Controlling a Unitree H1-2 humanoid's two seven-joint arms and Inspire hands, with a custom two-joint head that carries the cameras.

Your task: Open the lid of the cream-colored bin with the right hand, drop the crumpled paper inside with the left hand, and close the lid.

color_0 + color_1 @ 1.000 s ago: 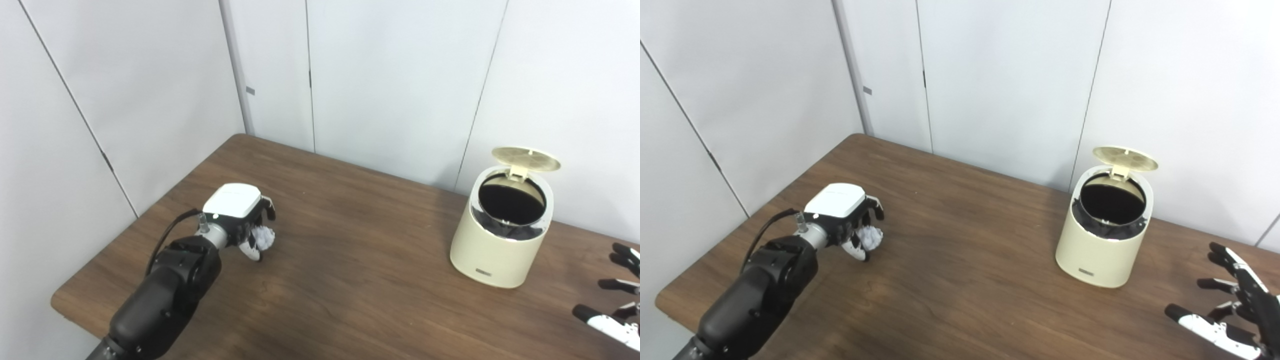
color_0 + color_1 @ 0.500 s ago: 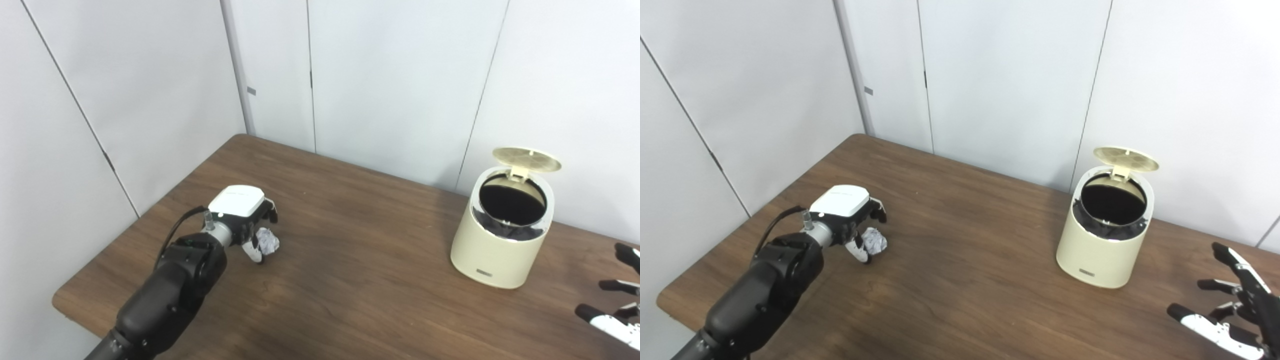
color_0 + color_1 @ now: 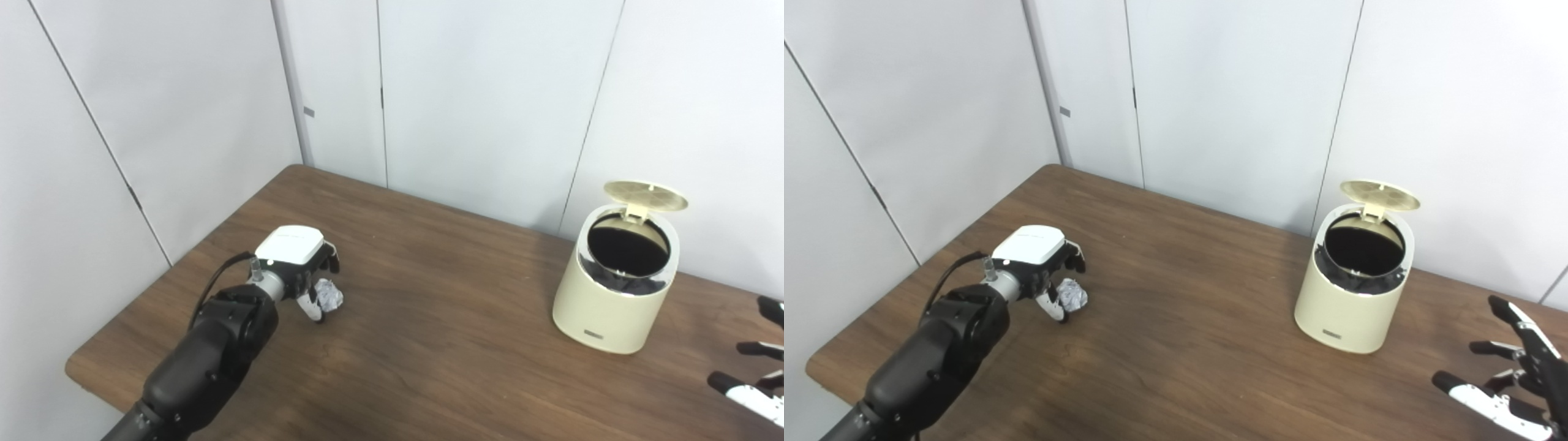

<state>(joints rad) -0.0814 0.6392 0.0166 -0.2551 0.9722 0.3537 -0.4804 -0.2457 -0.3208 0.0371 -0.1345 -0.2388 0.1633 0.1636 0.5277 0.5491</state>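
The cream-colored bin (image 3: 603, 309) stands at the table's right, its round lid (image 3: 645, 195) tipped up and open over a dark inside. The crumpled paper (image 3: 329, 296) lies on the table at the left. My left hand (image 3: 300, 269) is cupped over it, with the thumb on its near-left side and the fingers above and behind it. The fingers do not look closed on the paper. My right hand (image 3: 1513, 380) is open with fingers spread, low at the right edge, right of and nearer than the bin.
The brown wooden table (image 3: 441, 343) has its left corner and front edge close under my left forearm. White wall panels (image 3: 478, 92) stand just behind the table and the bin.
The paper now sits a little lower and further right, resting on the table beside the thumb. My left forearm shifted slightly. My right hand stayed nearly still.
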